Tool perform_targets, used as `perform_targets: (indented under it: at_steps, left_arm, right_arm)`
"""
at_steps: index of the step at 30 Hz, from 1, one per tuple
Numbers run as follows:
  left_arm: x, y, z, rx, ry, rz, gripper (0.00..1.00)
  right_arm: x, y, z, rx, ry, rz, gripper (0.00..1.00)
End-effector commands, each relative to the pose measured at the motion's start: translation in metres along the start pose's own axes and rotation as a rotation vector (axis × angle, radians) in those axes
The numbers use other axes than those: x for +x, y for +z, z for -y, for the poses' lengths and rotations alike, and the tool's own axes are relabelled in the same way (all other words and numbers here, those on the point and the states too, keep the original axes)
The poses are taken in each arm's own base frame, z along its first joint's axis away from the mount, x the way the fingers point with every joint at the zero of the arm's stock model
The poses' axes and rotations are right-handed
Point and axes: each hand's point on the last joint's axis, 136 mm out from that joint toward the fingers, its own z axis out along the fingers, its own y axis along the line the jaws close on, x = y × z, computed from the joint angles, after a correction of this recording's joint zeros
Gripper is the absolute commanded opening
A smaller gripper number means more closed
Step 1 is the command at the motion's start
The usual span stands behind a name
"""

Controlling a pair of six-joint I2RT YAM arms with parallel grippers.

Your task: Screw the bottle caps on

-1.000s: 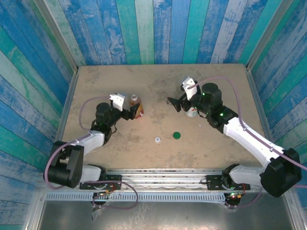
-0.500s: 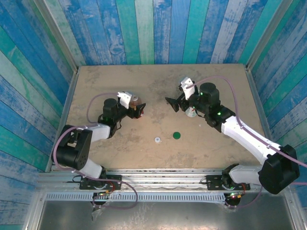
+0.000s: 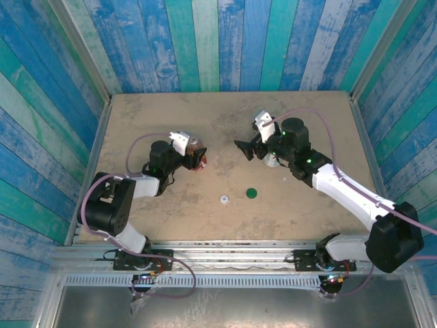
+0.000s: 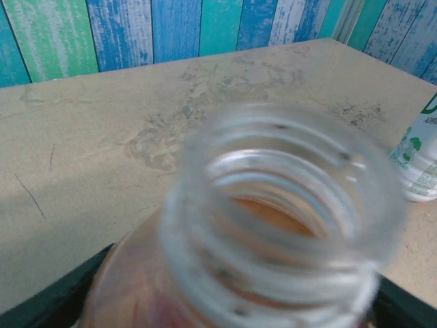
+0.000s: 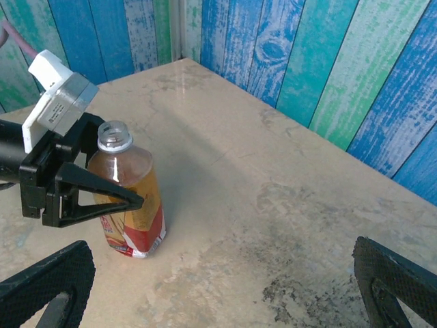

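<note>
Left claw closing on amber bottle, one finger each side. Bottle upright, mouth open at top.

Right claw wide apart, tips facing left claw and amber bottle.

White bottle just behind right claw, tucked by its wrist.

Green cap flat on table, back from right claw toward arm bases. White cap near green cap, not touching, well apart from both claws.

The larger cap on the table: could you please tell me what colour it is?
The cap is dark green, clearest in the top external view.
</note>
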Motion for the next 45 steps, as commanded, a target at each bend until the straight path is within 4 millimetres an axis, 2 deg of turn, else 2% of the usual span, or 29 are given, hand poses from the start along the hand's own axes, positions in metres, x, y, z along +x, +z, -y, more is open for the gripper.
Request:
perform_targets:
  at_steps: [1,6,13,17,20,22,24,28,29,32,35,45]
  left_arm:
    - [-0.002,0.005,0.005,0.03,0.007,-0.004,0.65]
    - [-0.003,0.003,0.021,0.065,0.032,-0.01,0.68]
    - [0.0,0.003,0.076,0.176,0.082,-0.031,0.7]
    - [0.008,-0.006,0.109,0.231,0.089,-0.032,0.7]
    - [0.021,-0.016,0.123,0.24,0.087,-0.042,0.72]
    - [0.028,-0.021,0.124,0.225,0.078,-0.043,0.75]
    - [0.033,-0.025,0.121,0.209,0.067,-0.039,0.82]
    - [0.03,-0.03,0.115,0.167,0.057,0.006,0.97]
    - [0.027,-0.03,0.114,0.163,0.058,0.017,0.94]
    - [0.019,-0.027,0.115,0.165,0.065,0.046,0.94]
    - [0.013,-0.023,0.117,0.176,0.07,0.082,0.94]
    - [0.02,-0.019,0.14,0.33,0.107,0.144,0.94]
  right_arm:
    - [-0.009,0.004,-0.003,-0.016,0.011,0.021,1.0]
    - [-0.007,0.009,-0.002,-0.021,0.045,0.021,1.0]
    - [-0.006,0.005,-0.006,-0.034,0.092,0.042,1.0]
    - [-0.004,-0.006,-0.014,-0.061,0.101,0.044,1.0]
    - [0.0,-0.015,-0.017,-0.063,0.12,0.043,1.0]
    - [0.002,-0.019,-0.017,-0.058,0.124,0.049,1.0]
    - [0.003,-0.022,-0.018,-0.054,0.135,0.06,1.0]
    - [-0.004,-0.03,-0.018,-0.054,0.191,0.107,1.0]
    - [-0.005,-0.032,-0.02,-0.063,0.195,0.115,1.0]
    - [-0.007,-0.037,-0.03,-0.116,0.189,0.127,1.0]
    - [0.002,-0.034,-0.035,-0.142,0.189,0.095,1.0]
    - [0.028,-0.028,-0.047,-0.174,0.165,0.018,1.0]
